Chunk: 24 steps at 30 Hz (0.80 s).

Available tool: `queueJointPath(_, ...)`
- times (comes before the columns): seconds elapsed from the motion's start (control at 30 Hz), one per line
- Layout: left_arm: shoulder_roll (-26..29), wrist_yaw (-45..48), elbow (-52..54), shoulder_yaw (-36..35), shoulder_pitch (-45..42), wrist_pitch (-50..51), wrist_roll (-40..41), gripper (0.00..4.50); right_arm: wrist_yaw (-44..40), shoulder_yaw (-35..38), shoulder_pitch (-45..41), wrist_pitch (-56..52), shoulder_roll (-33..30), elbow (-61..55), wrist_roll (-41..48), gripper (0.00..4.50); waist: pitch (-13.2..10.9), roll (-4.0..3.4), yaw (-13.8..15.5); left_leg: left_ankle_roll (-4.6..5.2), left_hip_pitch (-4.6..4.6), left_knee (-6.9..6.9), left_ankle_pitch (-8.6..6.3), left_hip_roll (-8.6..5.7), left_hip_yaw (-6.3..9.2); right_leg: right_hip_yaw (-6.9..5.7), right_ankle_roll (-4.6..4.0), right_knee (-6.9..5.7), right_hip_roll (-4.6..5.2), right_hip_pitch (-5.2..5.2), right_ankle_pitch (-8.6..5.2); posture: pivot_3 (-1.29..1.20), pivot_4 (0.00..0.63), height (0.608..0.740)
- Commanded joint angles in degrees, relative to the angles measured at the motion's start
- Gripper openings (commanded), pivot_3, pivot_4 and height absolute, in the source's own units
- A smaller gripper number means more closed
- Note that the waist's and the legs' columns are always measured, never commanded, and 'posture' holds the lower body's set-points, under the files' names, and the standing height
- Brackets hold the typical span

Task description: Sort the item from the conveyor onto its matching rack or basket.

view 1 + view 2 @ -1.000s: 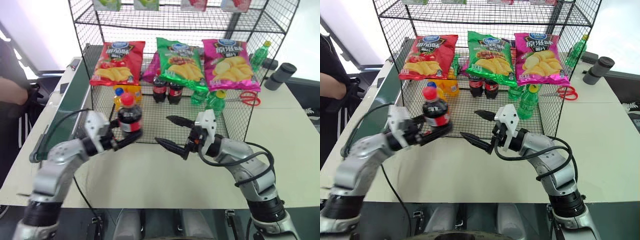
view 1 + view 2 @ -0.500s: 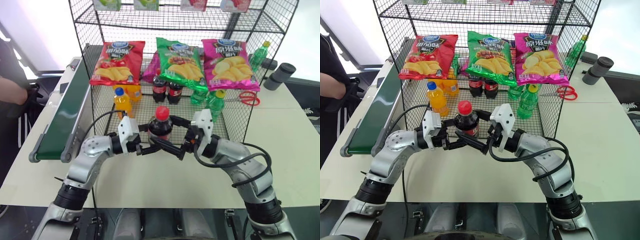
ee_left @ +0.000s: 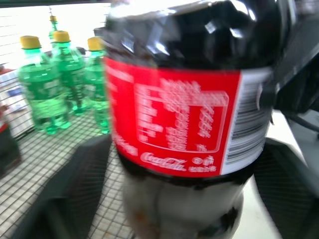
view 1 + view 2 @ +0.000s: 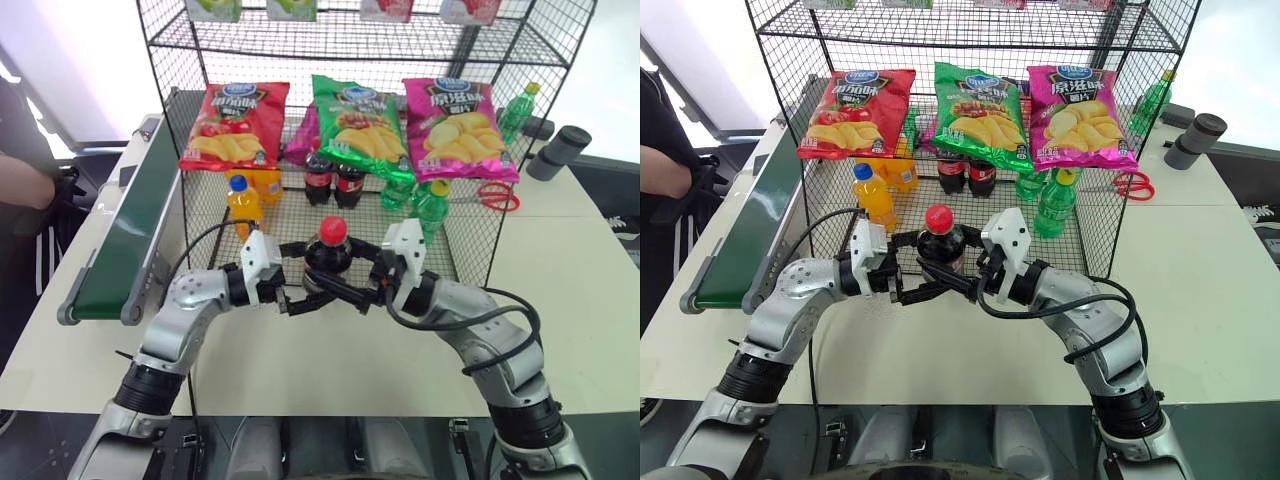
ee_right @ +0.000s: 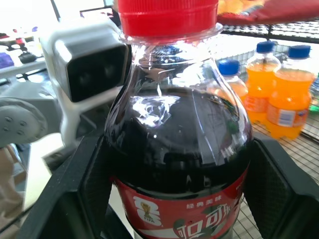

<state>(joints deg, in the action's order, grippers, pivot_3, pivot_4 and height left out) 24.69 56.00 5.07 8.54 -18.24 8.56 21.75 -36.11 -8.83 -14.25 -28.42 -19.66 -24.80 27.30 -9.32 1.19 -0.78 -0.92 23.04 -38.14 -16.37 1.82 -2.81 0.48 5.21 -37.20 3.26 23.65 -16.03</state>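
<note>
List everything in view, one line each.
cola bottle: one, dark with a red cap, between the grippers in front of the rack
conveyor: one, dark green, on the table's left
rack: one, black wire, behind
chip bags: three, red, green and pink, across the rack's middle
shelved colas: two, dark, on the rack floor
orange drink bottles: three, orange, rack floor left
green bottles: several, green, rack floor right
scissors: one, red, on the table right of the rack
person's arm: one, far left
left gripper: open, flanking the cola bottle
right gripper: shut on the cola bottle
</note>
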Motion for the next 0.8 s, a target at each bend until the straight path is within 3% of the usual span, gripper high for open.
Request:
queueJointPath(0.03,0.61,-4.22,-0.72,-3.96,2.92,-3.27,-2.35,4.37,2.67,1.67,-1.97,5.46,1.57,1.88,-3.49,3.03,0.0,0.0,-0.13,0.0,0.0,0.0,0.0,0.0,-0.01,0.0,0.0,0.0,0.0,0.0,0.0,0.0,0.15,0.74)
queueJointPath(0.37,-2.88,-16.47,-2.59,-15.16,12.88,-7.26,-1.53,4.37,14.61,3.4,-7.69,23.87,9.11,28.76,-17.47,3.03,0.0,0.0,0.07,-0.01,-0.02,0.0,0.0,0.0,-0.04,0.01,0.0,-0.06,0.1,0.01,0.0,0.0,0.15,0.74)
queueJointPath(0.57,-3.31,-18.24,1.19,-15.75,15.56,-7.06,-1.24,4.37,18.11,6.62,-15.05,33.09,15.02,45.7,-17.63,3.03,-0.01,-0.02,-0.39,-0.02,-0.01,0.0,0.01,0.0,-0.06,0.04,0.01,-0.07,0.24,0.02,0.01,0.0,0.15,0.74)
queueJointPath(0.8,-2.97,-17.89,4.66,-14.16,16.55,-5.51,-1.59,4.37,17.96,7.97,-21.81,38.74,17.66,58.66,-18.83,3.03,-0.02,-0.04,-0.43,-0.02,-0.05,0.01,0.01,0.02,-0.09,0.07,0.01,-0.14,0.26,0.04,0.01,0.0,0.15,0.74)
